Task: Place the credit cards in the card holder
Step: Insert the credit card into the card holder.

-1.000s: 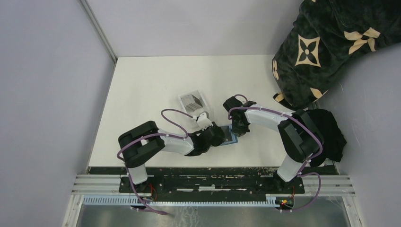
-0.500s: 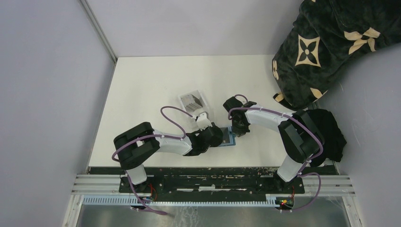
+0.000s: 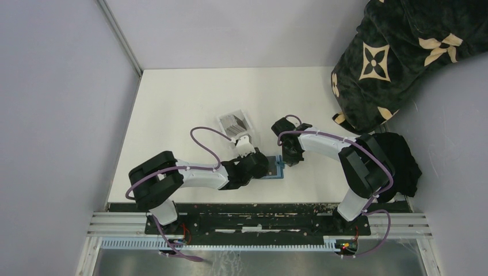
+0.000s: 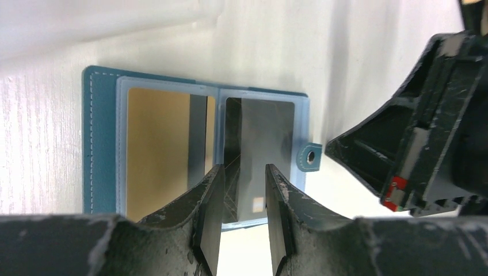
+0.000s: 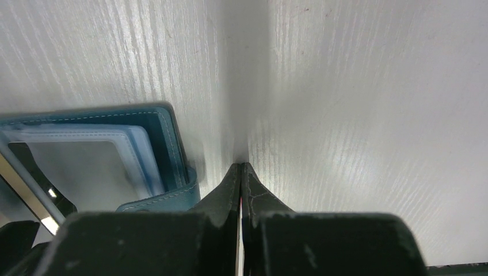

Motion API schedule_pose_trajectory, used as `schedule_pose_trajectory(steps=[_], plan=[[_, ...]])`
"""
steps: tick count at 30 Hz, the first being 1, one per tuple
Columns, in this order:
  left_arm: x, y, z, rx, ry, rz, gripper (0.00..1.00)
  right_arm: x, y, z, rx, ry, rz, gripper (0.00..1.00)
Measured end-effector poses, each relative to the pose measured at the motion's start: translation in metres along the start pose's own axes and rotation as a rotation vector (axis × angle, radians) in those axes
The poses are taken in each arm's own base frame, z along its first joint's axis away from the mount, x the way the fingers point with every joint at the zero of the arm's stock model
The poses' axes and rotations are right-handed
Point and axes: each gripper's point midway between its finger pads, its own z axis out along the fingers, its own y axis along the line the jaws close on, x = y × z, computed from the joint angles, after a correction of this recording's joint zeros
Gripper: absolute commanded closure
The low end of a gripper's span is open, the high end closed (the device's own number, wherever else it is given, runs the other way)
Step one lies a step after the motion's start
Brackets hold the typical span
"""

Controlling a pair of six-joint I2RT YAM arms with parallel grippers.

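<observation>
Card holder (image 4: 100,144) lies open and flat on the white table (image 3: 172,115), near the front edge and between your two grippers. Just beyond it on the left arm's side is the clear tray (image 3: 235,123).

In the left wrist view you see its teal cover and the clear inner sleeves. The gold card (image 4: 158,149) sits in the left-hand pocket. The grey card (image 4: 265,132) lies over the right-hand pocket, with its pale chip at the end nearest the camera.

Your left gripper (image 4: 244,172) hangs right over that grey card, its fingers apart with a narrow gap through which the card shows. You cannot tell from these views whether the fingers touch the card, or whether it is fully seated in the sleeve.

Your right gripper (image 5: 240,168) has its fingers pressed together into one point. That point is down at the table surface, just beside the snap tab (image 4: 309,156) on the holder's right edge. It is close to the tab, but no contact with it shows.
</observation>
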Motion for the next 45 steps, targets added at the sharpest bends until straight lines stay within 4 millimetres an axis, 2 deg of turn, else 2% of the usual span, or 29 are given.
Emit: schedule_pose_trajectory(steps=[5,7,9,11,13,21,27,31,45], plan=[[-0.011,-0.007,-0.005,0.018,-0.032,-0.017,0.62,0.000,0.001,0.000,-0.003,-0.001,-0.002,0.99],[-0.012,-0.006,-0.006,0.018,-0.038,-0.018,0.66,0.000,0.002,0.000,-0.005,-0.002,-0.002,0.99],[-0.012,-0.004,-0.006,0.011,-0.044,-0.014,0.73,0.000,0.002,0.000,-0.005,-0.002,-0.002,0.99],[-0.013,-0.001,-0.005,0.005,-0.049,-0.009,0.88,0.000,0.002,0.000,-0.006,-0.003,-0.002,0.99],[-0.013,0.000,-0.005,0.001,-0.050,0.007,0.96,0.000,0.002,0.000,-0.007,-0.003,-0.003,0.99],[-0.015,0.010,-0.005,-0.037,-0.060,0.095,0.97,0.000,0.003,0.000,-0.011,-0.003,-0.003,0.99],[-0.013,0.003,0.004,-0.056,-0.049,0.158,0.97,-0.001,0.003,0.000,-0.011,-0.002,-0.004,0.99],[-0.009,0.008,0.007,-0.076,-0.036,0.198,0.97,-0.001,0.003,0.000,-0.011,-0.002,-0.005,0.99],[-0.002,0.018,0.010,-0.103,-0.015,0.238,0.97,-0.001,0.004,0.000,-0.011,-0.001,-0.005,0.99]])
